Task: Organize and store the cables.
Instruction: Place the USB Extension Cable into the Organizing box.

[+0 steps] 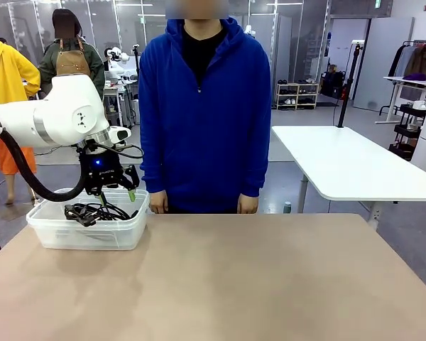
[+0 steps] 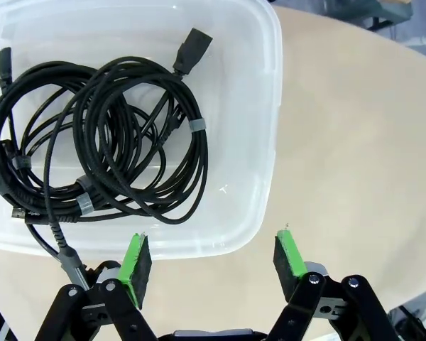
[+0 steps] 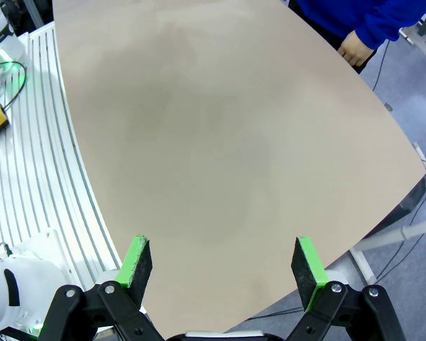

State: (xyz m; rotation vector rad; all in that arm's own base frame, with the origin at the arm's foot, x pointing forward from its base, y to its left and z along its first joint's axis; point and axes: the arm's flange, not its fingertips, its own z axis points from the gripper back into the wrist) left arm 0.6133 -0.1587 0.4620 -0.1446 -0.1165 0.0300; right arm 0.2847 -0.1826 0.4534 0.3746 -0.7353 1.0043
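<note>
We see the left gripper (image 2: 211, 260) hanging spread and empty over the near rim of the clear plastic bin (image 2: 268, 121), the coiled black cables (image 2: 106, 145) lying inside just beyond its pads, while the right gripper (image 3: 224, 264) gapes over bare table (image 3: 220, 135).

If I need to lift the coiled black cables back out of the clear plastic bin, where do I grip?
Probably the bundled strands by the grey tie on the coiled black cables, coming straight down from above: the clear plastic bin walls block side approaches.
</note>
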